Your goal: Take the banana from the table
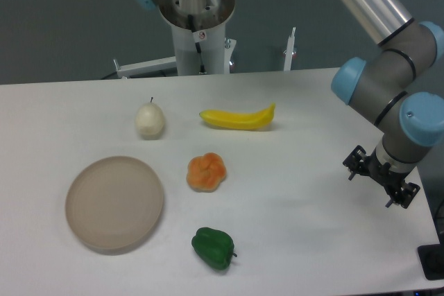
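Observation:
The banana (238, 118) is bright yellow and slightly curved. It lies flat on the white table (298, 240), right of centre toward the back, with its stem end pointing right. My gripper (379, 184) hangs low over the table near the right edge, well to the right of the banana and nearer the front. Its two black fingers (356, 163) stand apart with nothing between them. Nothing touches the banana.
A pale pear (149, 120) stands left of the banana. An orange segmented fruit (207, 172) lies at the centre. A green pepper (214, 247) lies at the front. A round beige plate (114, 203) lies at the left. The arm's base (198, 19) stands behind the table.

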